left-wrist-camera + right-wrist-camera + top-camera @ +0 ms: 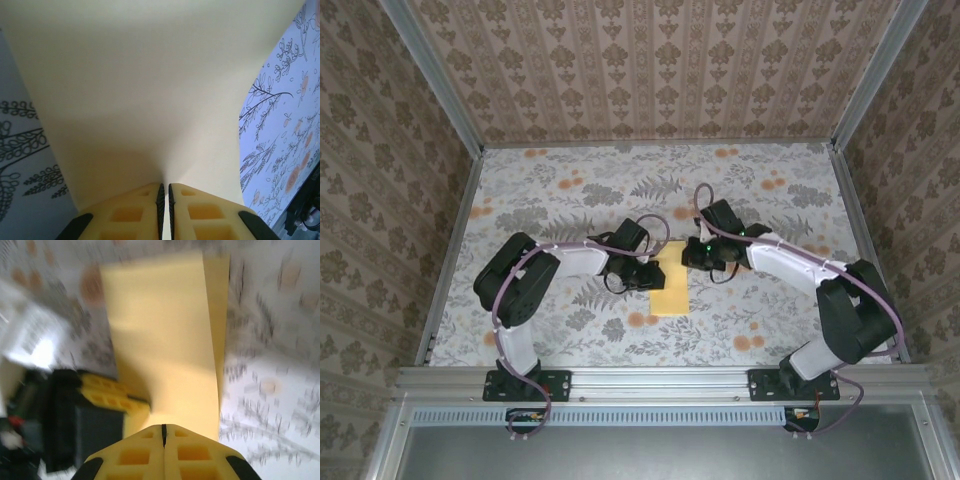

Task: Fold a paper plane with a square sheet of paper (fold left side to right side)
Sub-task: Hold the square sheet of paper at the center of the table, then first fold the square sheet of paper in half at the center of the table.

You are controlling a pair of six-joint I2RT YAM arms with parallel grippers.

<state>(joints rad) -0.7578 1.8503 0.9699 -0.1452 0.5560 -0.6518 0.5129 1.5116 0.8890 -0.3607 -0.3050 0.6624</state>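
The square sheet of paper [670, 292] lies mid-table as a narrow yellow-orange rectangle, folded over on itself. In the right wrist view the paper [160, 340] has its top layer stopping short, so a thin strip of the lower layer [218, 315] shows along one side. My left gripper [654, 274] is at the sheet's left edge. Up close, the left gripper [164, 186] is slightly open around the paper [140, 90], which runs into the slit between the pads. My right gripper [689, 256] is at the top right corner. The right gripper [163, 426] is shut tip to tip over the sheet, next to the left arm's fingers [112, 396].
The table carries a floral cloth [570, 190] with small orange flower prints [642, 320]. Patterned walls and aluminium posts [455, 230] close in the left, right and back. Both arms [520, 275] bend inward from bases at the near rail [660, 378].
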